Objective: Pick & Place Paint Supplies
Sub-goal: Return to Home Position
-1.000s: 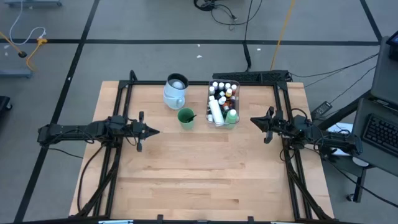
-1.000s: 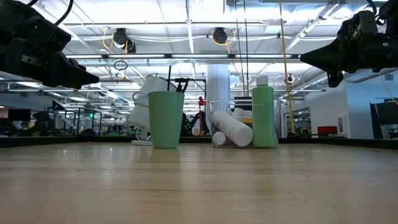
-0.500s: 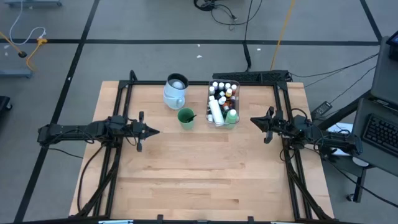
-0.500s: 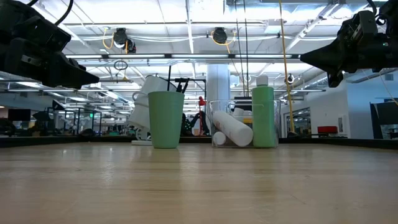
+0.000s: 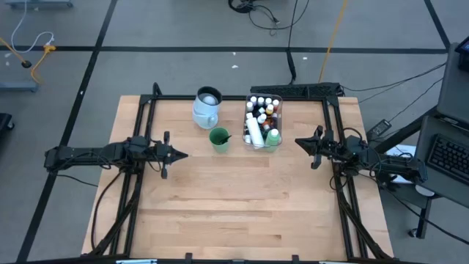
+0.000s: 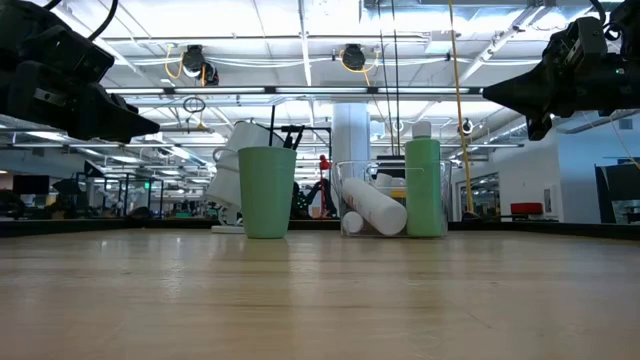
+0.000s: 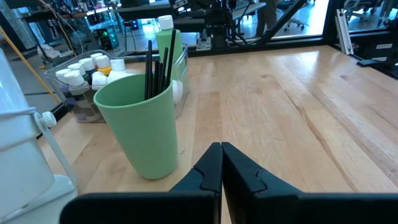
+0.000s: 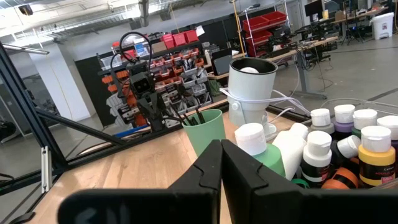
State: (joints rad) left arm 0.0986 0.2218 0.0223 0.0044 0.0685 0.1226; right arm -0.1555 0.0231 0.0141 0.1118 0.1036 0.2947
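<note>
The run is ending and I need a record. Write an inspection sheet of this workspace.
Surface: wooden table, items grouped at its far edge.
Job's things: small paint bottles, large white bottle lying, large green bottle upright, all inside the clear tub; brushes standing in the green cup.
Clutter: pale-blue jug beside the cup.
Grippers: left gripper and right gripper shut, empty, at opposite table sides.
Cables: dark cable and yellow cable on floor beyond table.
Surroundings: keyboard right of the table.

The high camera looks down at a slant, the low one level; both wrist cameras see, just beyond the left pincer [image 7: 221, 147] and the right pincer [image 8: 221, 143], the same round green plastic cup [image 7: 140, 127].
</note>
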